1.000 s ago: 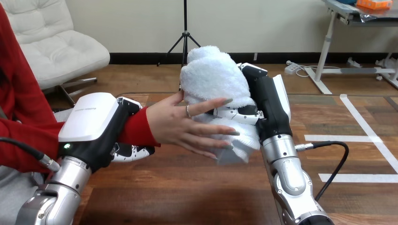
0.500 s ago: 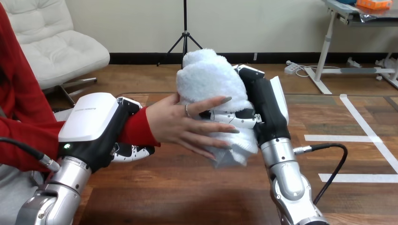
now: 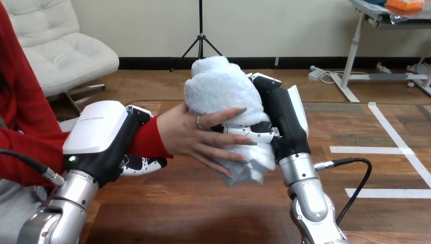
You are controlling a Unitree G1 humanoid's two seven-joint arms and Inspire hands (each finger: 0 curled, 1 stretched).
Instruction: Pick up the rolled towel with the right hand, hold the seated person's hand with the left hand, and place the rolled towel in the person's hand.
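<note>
My left hand (image 3: pixel 101 134) has its fingers open loosely around the person's wrist (image 3: pixel 148 138). My right hand (image 3: pixel 282 119) has its fingers curled around the rolled towel (image 3: pixel 218 86) and holds it over the floor. The rolled towel is touching the person's hand (image 3: pixel 185 134), whose fingers lie stretched out against it.

Left hand (image 3: pixel 99 134): black body, rounded white shell on its back, small green light (image 3: pixel 71 158) at the wrist end, black-and-white jointed fingers (image 3: pixel 145 163). Right hand (image 3: pixel 284 119): black, white shell along one edge. Left forearm (image 3: pixel 58 211) and right forearm (image 3: pixel 307 195): silver, segmented metal.
</note>
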